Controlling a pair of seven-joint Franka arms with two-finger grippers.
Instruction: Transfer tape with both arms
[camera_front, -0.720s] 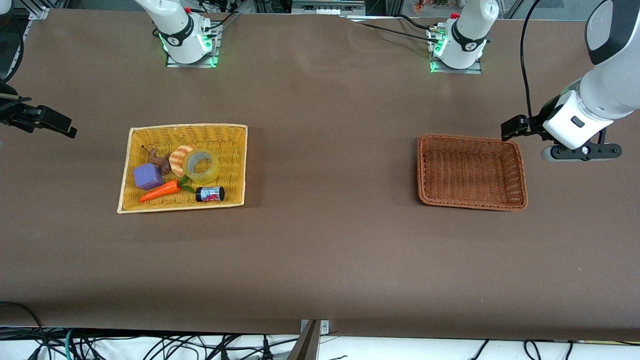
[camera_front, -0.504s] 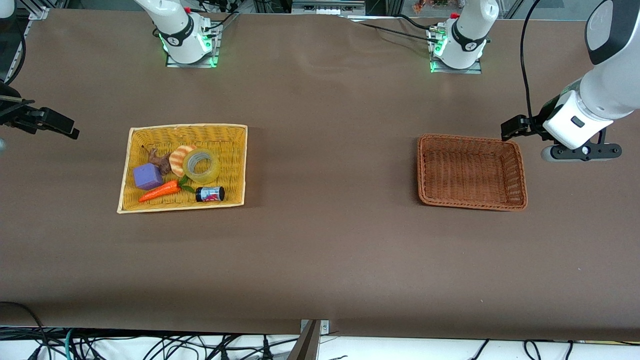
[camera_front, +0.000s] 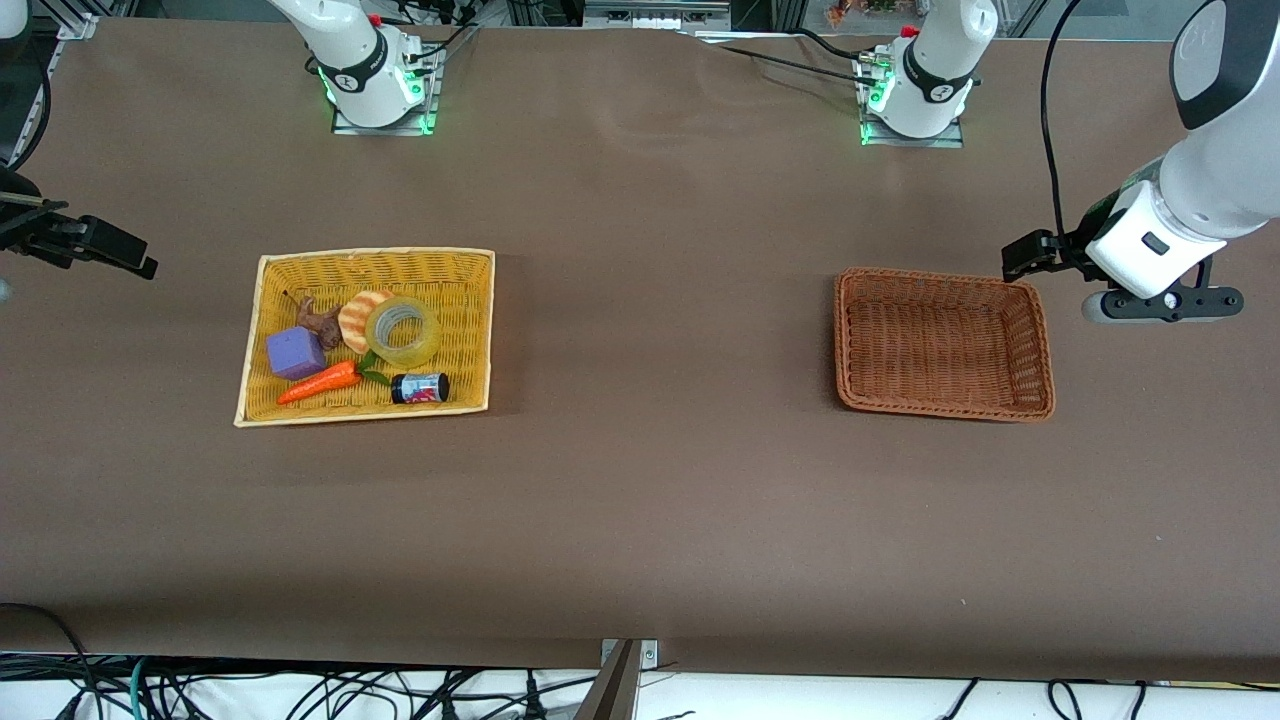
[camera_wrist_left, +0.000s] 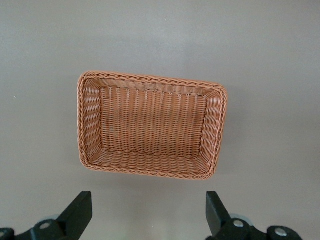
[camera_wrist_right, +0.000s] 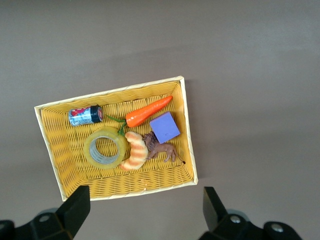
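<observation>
Almost nothing changes: the right gripper (camera_front: 95, 245) drifts only a touch at its end of the table, so the pick has not begun. Its jaws are spread and empty, up in the air, short of the yellow basket (camera_front: 470, 262). The tape (camera_front: 402, 331) lies flat in that basket, well apart from those jaws, touching the croissant toy (camera_front: 357, 315), with the carrot (camera_front: 320, 381) and small can (camera_front: 420, 387) beside it. The left gripper (camera_wrist_left: 147, 215) waits, jaws spread and empty, just off the empty brown basket (camera_front: 1040, 340).
</observation>
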